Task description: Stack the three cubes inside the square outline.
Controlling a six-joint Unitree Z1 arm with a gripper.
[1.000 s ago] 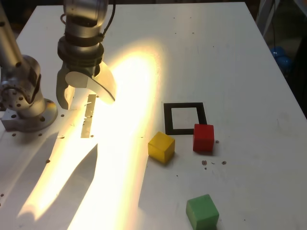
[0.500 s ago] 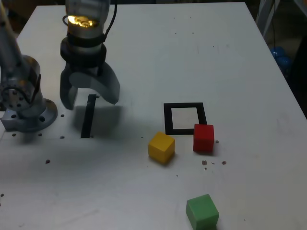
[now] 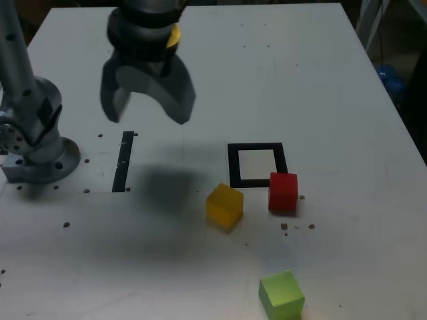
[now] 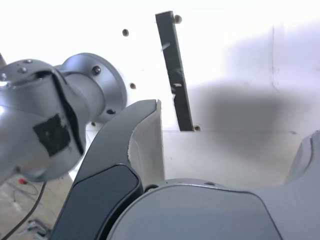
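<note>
Your arm (image 4: 45, 115) is smooth silver-grey metal, its rounded tubes ending in a circular base flange (image 4: 102, 85) with dark screw holes. You have a ragged black patch (image 4: 52, 135) on one housing and a dark band curving beside it. Your jaws (image 3: 151, 119) are grey and curved, broad like claws, with paler inner faces and a darker grey panel on one.

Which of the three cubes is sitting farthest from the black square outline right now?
The green cube: it sits well away, while the yellow and red ones lie close beside the outline.
</note>
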